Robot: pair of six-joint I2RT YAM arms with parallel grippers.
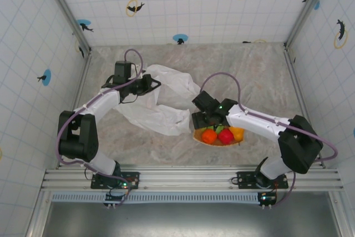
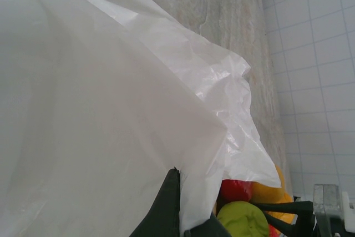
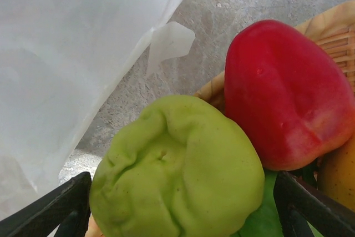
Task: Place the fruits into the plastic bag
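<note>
Left gripper (image 1: pixel 151 84) is closed, its jaws pinching a fold at the far edge of the plastic bag (image 1: pixel 161 104). The left wrist view confirms this: the film runs into the dark finger (image 2: pixel 166 209) and drapes across most of the frame. The bag lies crumpled on the table (image 1: pixel 260 76), left of centre and nearer the far edge than the near one.

Right gripper (image 1: pixel 201 119) stands with its jaws wide apart at the left rim of the woven tray (image 1: pixel 219 144), which sits right of centre toward the near edge. The right wrist view shows the detail the top view hides under the wrist: a wrinkled green fruit (image 3: pixel 177 176) lies between the two fingers. Whether the pads touch it cannot be determined. The red fruit (image 3: pixel 283 92) rests against the green fruit on its right. From above, the orange fruit (image 1: pixel 209 136), the red fruit and the yellow fruit (image 1: pixel 238 132) lie side by side in the tray.

A strip of bare table separates the bag's near corner (image 3: pixel 172 40) from the tray rim. The far right of the table is open up to the tiled walls (image 1: pixel 194 4).
</note>
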